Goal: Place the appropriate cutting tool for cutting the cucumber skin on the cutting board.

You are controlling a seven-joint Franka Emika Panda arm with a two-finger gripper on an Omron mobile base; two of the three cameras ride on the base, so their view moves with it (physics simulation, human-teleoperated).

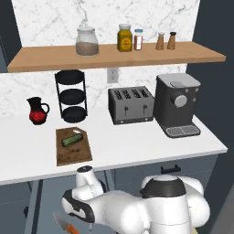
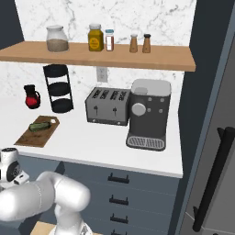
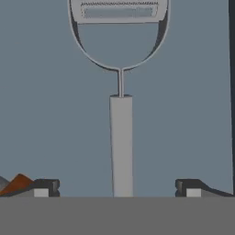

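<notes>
The grey metal peeler lies on a flat blue-grey surface, its slim handle running toward me and its forked head at the far end. My gripper hangs open just above it, one fingertip on each side of the handle and well apart from it. The dark green cucumber rests on the brown cutting board up on the white counter, left of the toaster; from the right side the cucumber and board sit at far left. My hand reaches down below the counter's front edge.
An orange-handled knife lies beside the peeler, its handle by my left fingertip. On the counter stand a red jug, a black tiered stand, a toaster and a coffee machine. A shelf holds jars.
</notes>
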